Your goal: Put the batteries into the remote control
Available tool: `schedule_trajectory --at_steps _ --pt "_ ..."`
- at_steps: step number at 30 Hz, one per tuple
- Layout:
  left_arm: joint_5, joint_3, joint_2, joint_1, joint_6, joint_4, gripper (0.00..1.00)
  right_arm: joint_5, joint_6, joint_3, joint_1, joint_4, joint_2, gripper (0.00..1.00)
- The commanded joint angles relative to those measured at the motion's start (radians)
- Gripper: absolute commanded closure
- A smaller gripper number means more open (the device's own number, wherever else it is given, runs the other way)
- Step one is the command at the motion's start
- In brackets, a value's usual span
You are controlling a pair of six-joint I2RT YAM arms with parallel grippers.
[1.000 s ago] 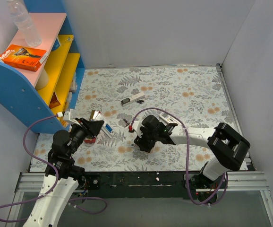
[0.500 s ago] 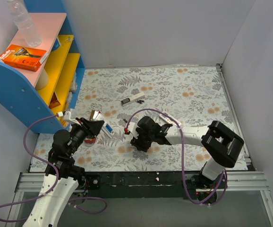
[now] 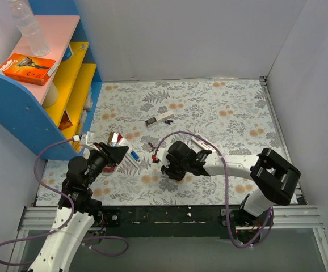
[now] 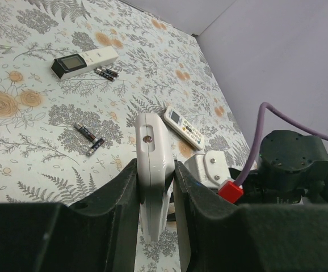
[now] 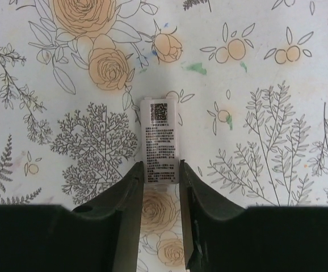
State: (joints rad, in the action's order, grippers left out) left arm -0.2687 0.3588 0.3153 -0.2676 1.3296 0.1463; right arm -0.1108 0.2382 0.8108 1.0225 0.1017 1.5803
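The left pincer [image 4: 155, 173] is clamped on a slim white remote control [image 4: 150, 141], its fingers [image 4: 118, 198] pressed against both long sides and the remote's far end pointing out over the flower-printed bench [image 3: 226, 107]. Toward the middle of the bench the right pincer [image 5: 160, 170] reaches down at a slant, closed on the near end of a small white cover plate [image 5: 160, 133] that lies flat on the cloth, printed label up; one finger touches each of its long edges. The batteries [image 4: 105, 72] are all loose on the bench: one pair lies side by side just beside a long white bar with a black end [image 4: 84, 61] at the far side, and a second pair [image 4: 85, 131] lies nearer the right arm, the two at an angle to each other, well apart from the held remote. A second, buttoned remote [image 4: 184, 126] rests face up close to the right arm. A blue shelf unit [image 3: 16, 107] at the left edge carries an orange box [image 3: 30, 67] and a clear bottle [image 3: 30, 28]
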Motion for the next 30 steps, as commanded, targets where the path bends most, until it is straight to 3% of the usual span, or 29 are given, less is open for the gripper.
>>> schedule_trajectory --at_steps 1,9,16,23,30 --pt "-0.041 -0.046 0.002 -0.002 0.068 -0.105 1.00 0.023 -0.017 -0.018 0.004 0.027 -0.127 0.72" --pt "-0.093 -0.150 0.014 -0.002 0.196 -0.278 1.00 0.091 -0.069 0.040 0.004 0.130 -0.284 0.79" --pt "-0.132 -0.253 0.045 -0.002 0.311 -0.436 1.00 0.102 -0.117 0.146 0.011 0.185 -0.362 0.80" --pt "-0.156 -0.316 0.129 -0.002 0.404 -0.603 1.00 0.146 -0.151 0.252 0.060 0.205 -0.347 0.78" --pt "-0.170 -0.340 0.214 -0.002 0.442 -0.712 1.00 0.224 -0.195 0.392 0.122 0.286 -0.227 0.78"
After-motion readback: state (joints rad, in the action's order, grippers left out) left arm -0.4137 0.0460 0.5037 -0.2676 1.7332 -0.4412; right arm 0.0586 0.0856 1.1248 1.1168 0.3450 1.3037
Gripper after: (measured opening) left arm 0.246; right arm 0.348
